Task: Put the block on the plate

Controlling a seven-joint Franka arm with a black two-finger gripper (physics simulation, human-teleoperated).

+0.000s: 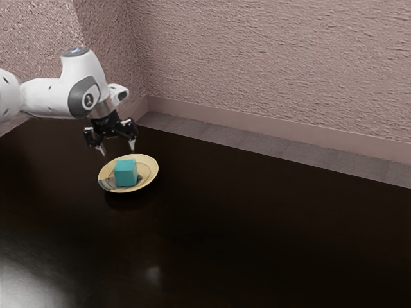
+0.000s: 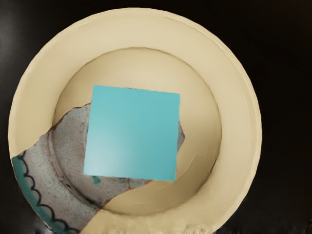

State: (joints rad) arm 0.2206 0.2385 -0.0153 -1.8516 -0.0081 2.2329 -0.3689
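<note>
Two fingers of the end effector (image 1: 117, 149) stand apart with nothing clamped between them. Just below it, the teal block (image 1: 126, 173) sits inside the plate (image 1: 149, 168), around the middle, and the plate rests on the counter (image 1: 270, 237). The placing looks done, so the main risk is in leaving: if the end effector dips or swings sideways instead of rising, a finger could nudge the block toward the sloping rim or tip it. Pressing on the rim could tilt the plate or slide it along the counter. Another needless grasp might lift the block out again.

Beneath the end effector, the block hides its own underside, so how flat it sits is hard to judge. It also covers part of the grey patterned patch (image 2: 68, 141). The wrist view cuts off a piece of the plate's rim.
</note>
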